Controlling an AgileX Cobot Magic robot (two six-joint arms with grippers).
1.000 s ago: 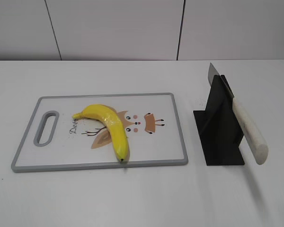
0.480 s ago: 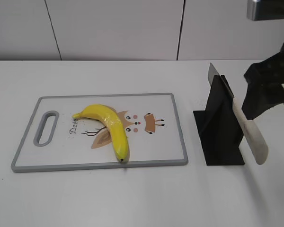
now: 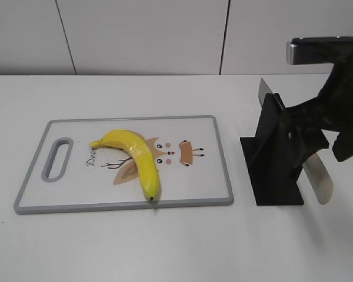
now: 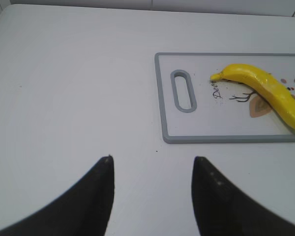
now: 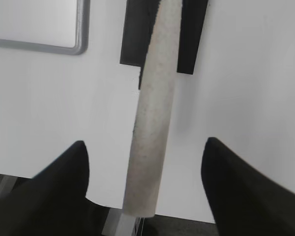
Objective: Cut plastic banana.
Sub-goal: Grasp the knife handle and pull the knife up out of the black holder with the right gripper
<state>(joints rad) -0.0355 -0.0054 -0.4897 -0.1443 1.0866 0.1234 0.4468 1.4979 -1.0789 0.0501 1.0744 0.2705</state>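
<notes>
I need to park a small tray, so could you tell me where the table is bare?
Bare: the strip left of the cutting board, and the near edge in front of it. Crowded: the right side, where the right gripper straddles the knife handle in the black stand.

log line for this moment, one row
phase: reach for knife | right gripper: open, straddling knife handle in black stand | left gripper: open, idle | plastic banana: uncut on cutting board

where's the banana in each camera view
Exterior view: the plastic banana lies left of centre on the cutting board, dark tip toward the near edge.
Left wrist view: at the right edge, beside the board's handle slot.
Right wrist view: not in it; only a board corner shows, top left.
Shared landmark: the board's grey rim.
</notes>
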